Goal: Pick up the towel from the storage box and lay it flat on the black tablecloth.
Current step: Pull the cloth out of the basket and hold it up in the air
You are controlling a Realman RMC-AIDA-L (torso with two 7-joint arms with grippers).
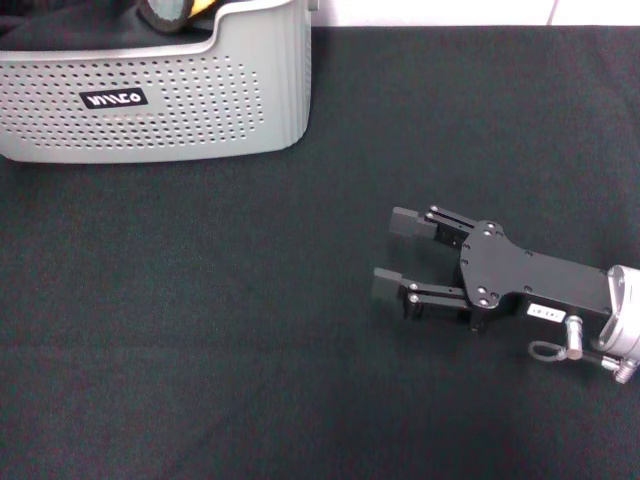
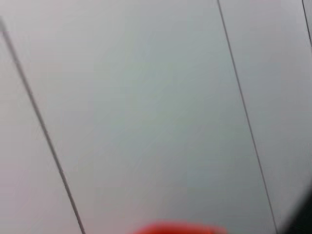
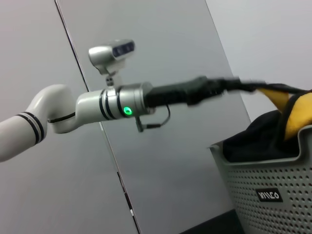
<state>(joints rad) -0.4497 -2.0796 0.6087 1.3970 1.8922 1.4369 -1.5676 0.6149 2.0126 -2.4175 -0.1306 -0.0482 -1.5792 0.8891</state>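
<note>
The storage box (image 1: 200,120) stands at the far left of the black tablecloth (image 1: 250,330). In the right wrist view the box (image 3: 287,175) holds bunched dark fabric (image 3: 258,136). The towel (image 3: 297,117), orange-yellow with black trim, rises from the box, its edge stretched to my left gripper (image 3: 248,85), which reaches over the box and is shut on that edge. A bit of the towel (image 1: 170,12) shows at the top of the head view. My right gripper (image 1: 395,255) is open and empty, low over the cloth to the right of the box.
Grey wall panels stand behind the table. The left wrist view shows only these panels and a red blur at its edge. Bare black cloth stretches in front of the box and around my right gripper.
</note>
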